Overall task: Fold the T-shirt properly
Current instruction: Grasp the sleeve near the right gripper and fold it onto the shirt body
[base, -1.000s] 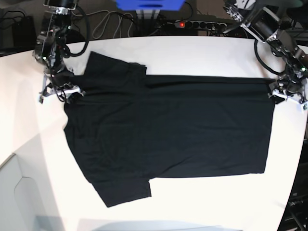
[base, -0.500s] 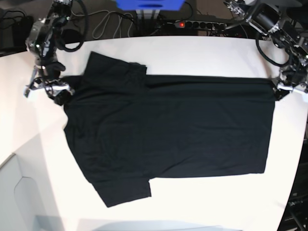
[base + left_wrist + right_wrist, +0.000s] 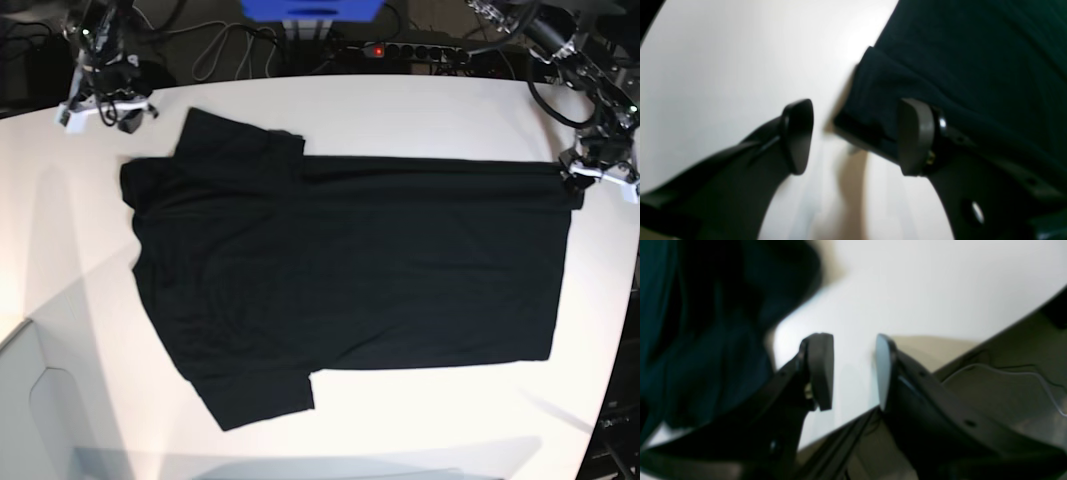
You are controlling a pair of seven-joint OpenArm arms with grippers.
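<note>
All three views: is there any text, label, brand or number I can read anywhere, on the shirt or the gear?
None can be read.
T-shirt: plain black, no print or label showing.
Power strip behind the table: only a red light, any marking too small.
Wrist views: blurred, no lettering.

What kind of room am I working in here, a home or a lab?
Most likely a lab bench: a bare white table carrying only the T-shirt, a power strip with loose cables behind it, and two robot arms mounted at the far corners.
</note>
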